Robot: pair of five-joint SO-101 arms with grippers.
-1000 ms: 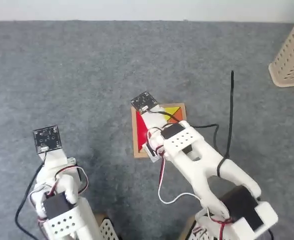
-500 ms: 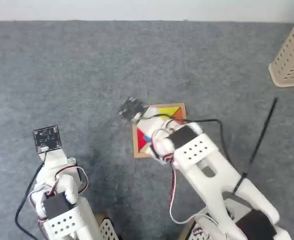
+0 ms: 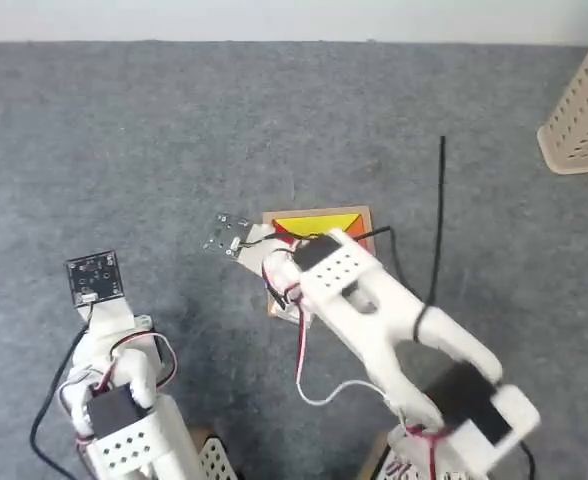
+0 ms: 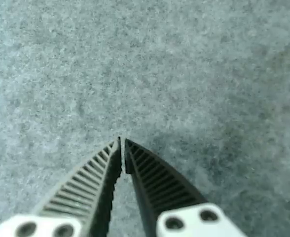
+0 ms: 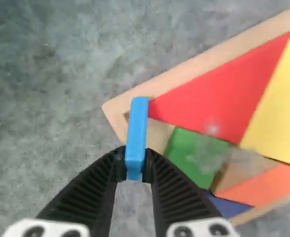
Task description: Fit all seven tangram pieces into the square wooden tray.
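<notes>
The square wooden tray holds a big red triangle, a yellow triangle, a green piece, an orange piece and a dark blue piece. My right gripper is shut on a light blue piece, held on edge over the tray's corner beside the red triangle. In the high view the right arm covers most of the tray. My left gripper is shut over bare carpet, with its arm at the near left.
Grey carpet covers the whole table. A beige slotted basket stands at the far right edge. A black cable rises beside the right arm. Open carpet lies left of the tray and beyond it.
The right arm's wrist has swung left, from above the tray's middle to its left edge, with the blue piece in its gripper. The left arm has kept still.
</notes>
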